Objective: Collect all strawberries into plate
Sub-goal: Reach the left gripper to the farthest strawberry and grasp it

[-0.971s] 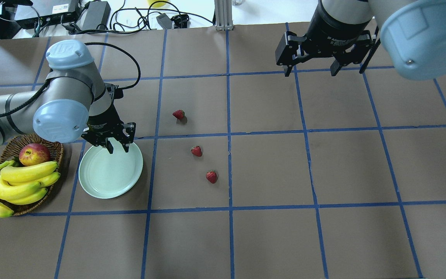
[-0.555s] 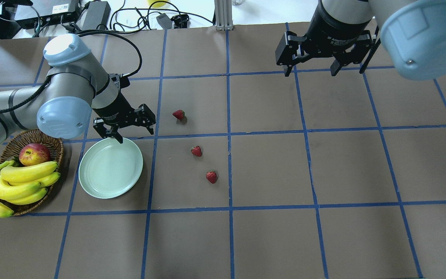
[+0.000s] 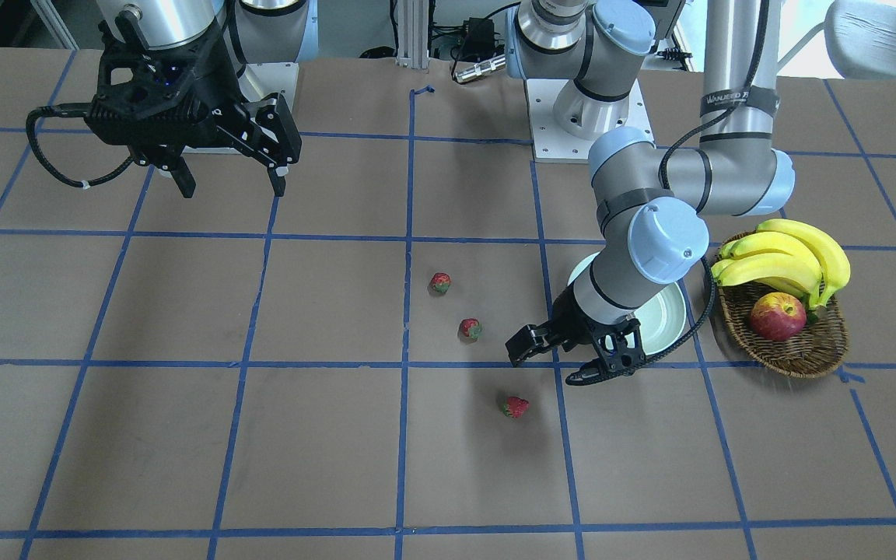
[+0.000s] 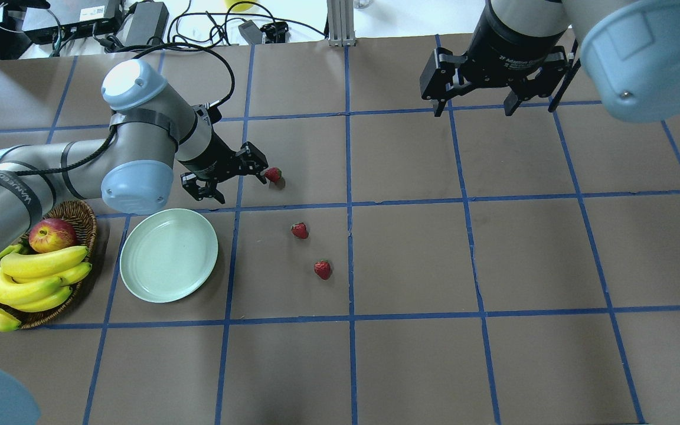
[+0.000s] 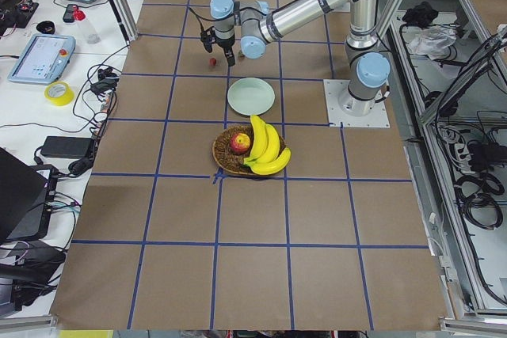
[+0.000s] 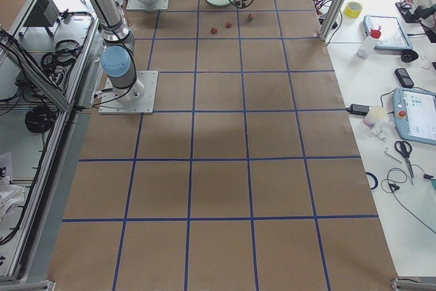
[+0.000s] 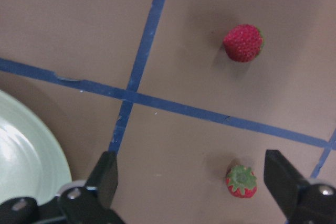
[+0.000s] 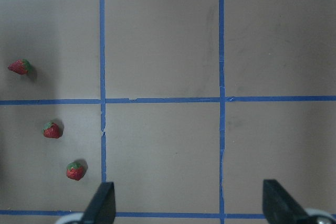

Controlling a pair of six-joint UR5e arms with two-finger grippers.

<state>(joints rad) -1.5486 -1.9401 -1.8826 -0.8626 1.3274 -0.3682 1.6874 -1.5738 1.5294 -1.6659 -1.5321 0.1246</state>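
The big brown desk [image 4: 493, 236] has blue tape lines that make squares on it. Two gray robot arms reach over it.

The left arm [image 4: 80, 165] bends low across the desk, past the plate. The right arm [image 4: 529, 29] hangs high up over the far side, well apart from the fruit.

A brown wicker basket [image 4: 77, 213] sits at the left side of the desk. A bunch of yellow bananas [image 4: 39, 265] lies in it and sticks out over its edge. A red-yellow apple [image 4: 52, 234] sits in the basket too, touching the bananas.

The round pale green plate [image 4: 169, 255] lies just beside the basket. Nothing is on it.

The left claw [image 4: 242, 189] is spread wide with nothing in it. It hangs just above the desk, beyond the plate. The right claw [image 4: 473, 109] is spread wide too and holds nothing.

Three little red strawberries lie on the bare desk in a slanted row, apart from each other and off the plate. The far strawberry [image 4: 273, 175] is right next to one finger of the left claw, but the front view shows a gap between them. The middle strawberry [image 4: 300, 230] and the near strawberry [image 4: 323, 269] lie a bit further from the claw.
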